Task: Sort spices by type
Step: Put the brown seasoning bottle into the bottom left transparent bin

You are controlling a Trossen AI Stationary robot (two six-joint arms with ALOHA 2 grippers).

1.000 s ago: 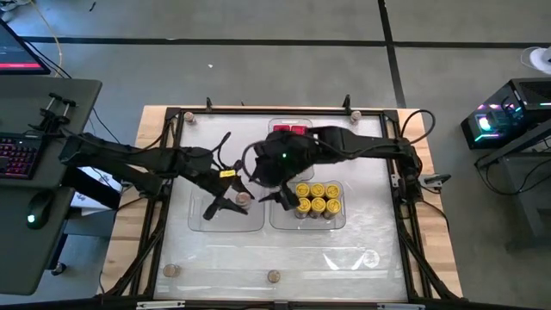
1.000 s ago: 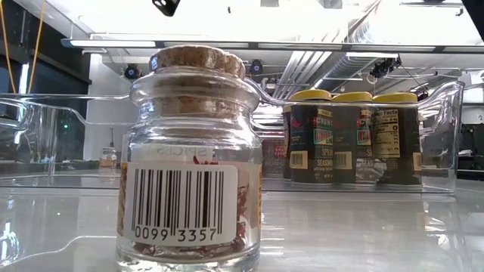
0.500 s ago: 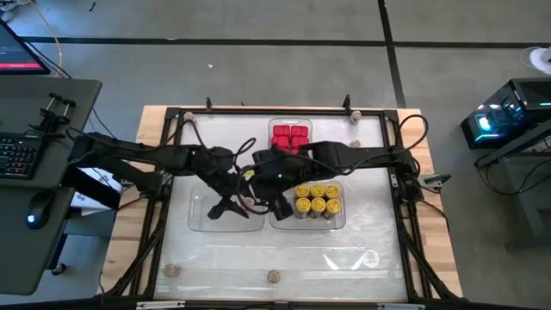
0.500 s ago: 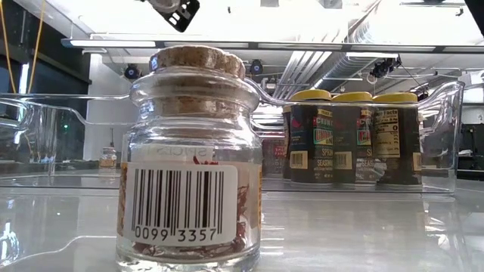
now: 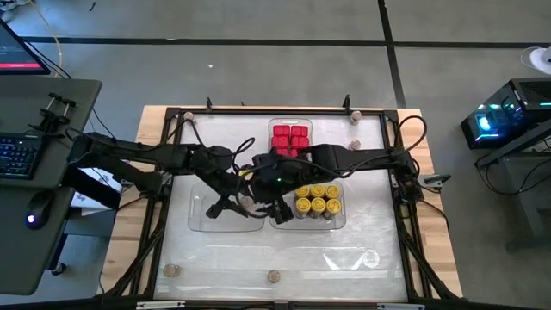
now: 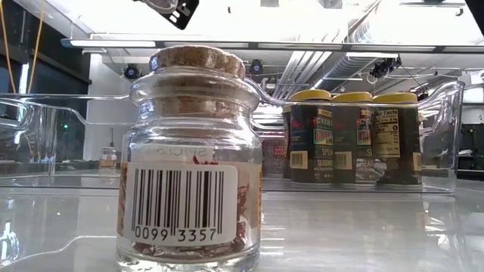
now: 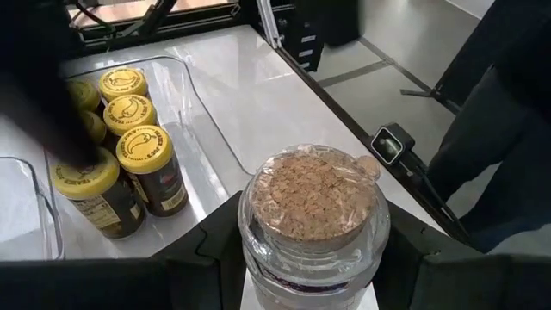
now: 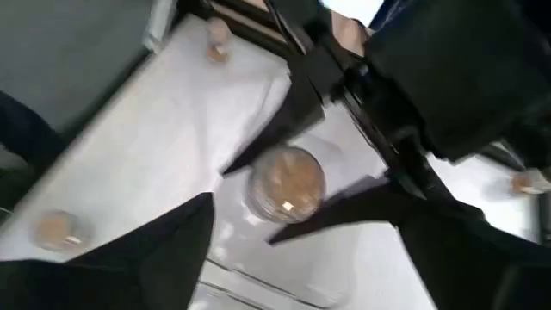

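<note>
A small glass jar with a cork lid [image 7: 314, 202] is up between the fingers of my left gripper [image 5: 239, 204], over the right end of a clear tray [image 5: 207, 220]. My right gripper [image 5: 277, 207] hangs open just beside it, looking down on that jar [image 8: 286, 181]. Yellow-lidded jars [image 5: 317, 200] stand in a second tray, and red boxes [image 5: 290, 138] fill another tray beyond it. Another cork jar [image 6: 193, 151] stands on the table near the front edge. My left gripper pinches the cork jar by its glass body [image 7: 255, 237] below the cork, one finger [image 7: 211, 263] on each side. The fingers come from the table's left, slanting down. The jar stays upright, cork up, and no part of it reaches down into the low view.
Single cork jars stand on the table at the near left [image 5: 172, 269], near middle [image 5: 273, 276] and in both far corners [image 5: 189, 118]. The two arms crowd the middle above the trays. A black frame [image 5: 405, 198] borders the table.
My right gripper has swung off the red boxes toward the table's near edge and the held jar, leaving the boxes in view. My left gripper has lowered the cork jar a little, still upright.
</note>
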